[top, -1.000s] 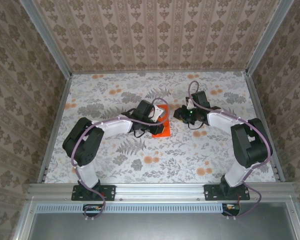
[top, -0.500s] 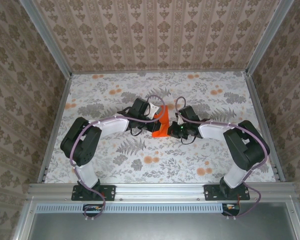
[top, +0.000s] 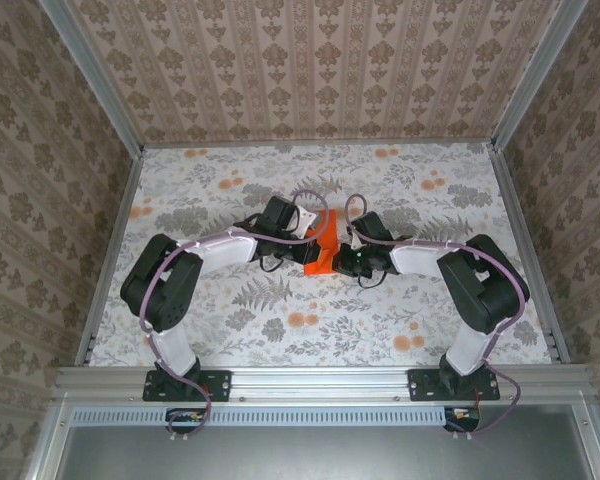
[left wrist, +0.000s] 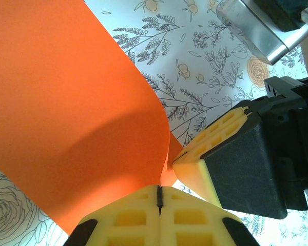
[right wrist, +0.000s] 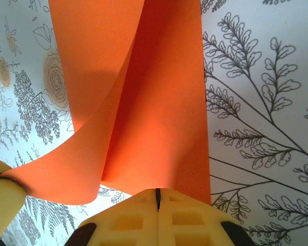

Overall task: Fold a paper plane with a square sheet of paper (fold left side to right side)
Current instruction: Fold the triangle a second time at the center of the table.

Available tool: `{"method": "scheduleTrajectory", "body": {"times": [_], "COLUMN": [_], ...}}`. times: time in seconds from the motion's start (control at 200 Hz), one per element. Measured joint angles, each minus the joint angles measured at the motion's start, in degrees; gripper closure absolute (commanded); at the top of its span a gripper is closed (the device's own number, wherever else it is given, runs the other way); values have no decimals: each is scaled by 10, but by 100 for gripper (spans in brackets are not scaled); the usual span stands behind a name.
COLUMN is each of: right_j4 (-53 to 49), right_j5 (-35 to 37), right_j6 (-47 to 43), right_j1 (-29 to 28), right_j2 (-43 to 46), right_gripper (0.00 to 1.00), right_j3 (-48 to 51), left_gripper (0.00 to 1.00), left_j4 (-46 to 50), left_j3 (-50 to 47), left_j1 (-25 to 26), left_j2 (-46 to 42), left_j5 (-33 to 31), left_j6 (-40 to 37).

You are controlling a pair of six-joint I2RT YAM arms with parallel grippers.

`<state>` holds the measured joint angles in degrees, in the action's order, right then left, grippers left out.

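The left end effector (left wrist: 159, 190) pinches the curled flap of the paper (left wrist: 66, 113). The right end effector (right wrist: 156, 193), just to its right, clamps the other edge.

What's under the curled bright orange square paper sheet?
The bright orange square paper sheet arches off the table, folded over itself. In the right wrist view a sliver of floral table cover shows through the gap below the curl; whatever else lies beneath is hidden.

The left arm (top: 170, 283) and right arm (top: 480, 285) are built in black and white, with purple cables (top: 143, 320). Yellow gridded pads (left wrist: 136, 219) are fitted.
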<state>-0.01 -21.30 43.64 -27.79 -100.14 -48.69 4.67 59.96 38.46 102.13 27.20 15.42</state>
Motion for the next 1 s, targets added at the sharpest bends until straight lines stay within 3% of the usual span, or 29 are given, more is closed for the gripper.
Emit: {"method": "scheduleTrajectory", "body": {"times": [1.0], "right_j4": [-65], "right_j5": [12], "right_j6": [-26], "right_j1": [0], "right_j2": [-22], "right_gripper": [100], "right_j3": [-36], "left_gripper": [100], "left_j4": [39], "left_j3": [35], "left_j1": [-21], "left_j2": [21], "left_j5": [-22], "left_j6": [0]}}
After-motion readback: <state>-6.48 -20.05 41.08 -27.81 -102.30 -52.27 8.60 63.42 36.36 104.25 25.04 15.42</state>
